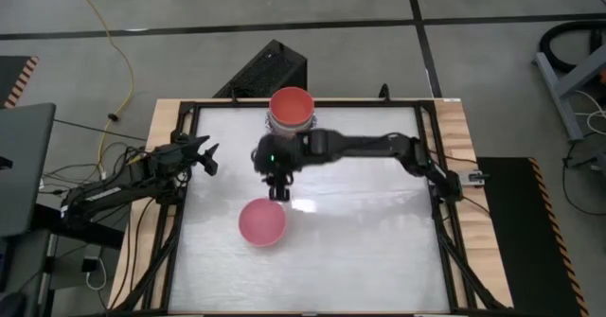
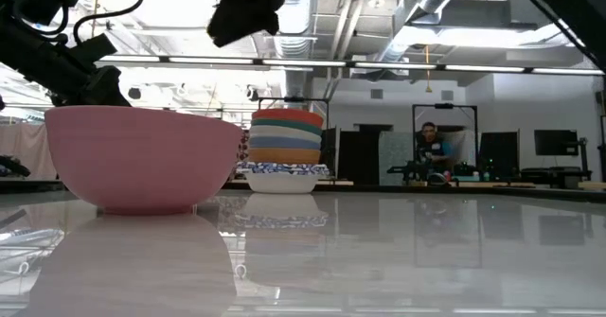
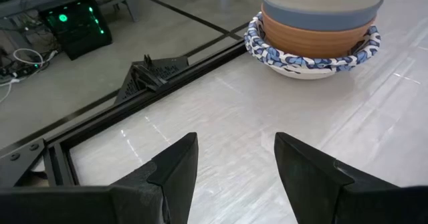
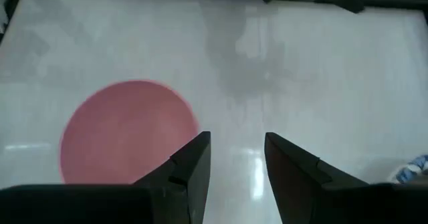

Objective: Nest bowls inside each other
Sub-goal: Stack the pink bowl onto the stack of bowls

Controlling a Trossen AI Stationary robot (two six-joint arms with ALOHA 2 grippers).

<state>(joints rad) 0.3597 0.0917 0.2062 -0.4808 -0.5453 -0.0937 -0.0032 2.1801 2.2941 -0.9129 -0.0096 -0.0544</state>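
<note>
A pink bowl [image 1: 261,222] [image 2: 142,156] [image 4: 127,127] stands alone, upright on its base, left of the table's middle. A stack of nested bowls [image 1: 291,109] [image 2: 284,147] [image 3: 314,30] stands at the middle of the far edge. Its top bowl is red, and its bottom bowl is white with a blue-patterned rim and rests on the table. My right gripper [image 1: 277,192] [image 4: 237,140] hangs open above the table between the two, just beyond the pink bowl, slanting down with nothing between its fingers. My left gripper [image 1: 206,156] [image 3: 235,140] waits open at the left edge.
A black frame rail [image 1: 185,166] [image 3: 154,90] runs round the white tabletop. A black box [image 1: 270,71] sits just beyond the far edge. The table's right half and near part [image 1: 379,251] are bare. A person [image 2: 431,151] sits far back in the room.
</note>
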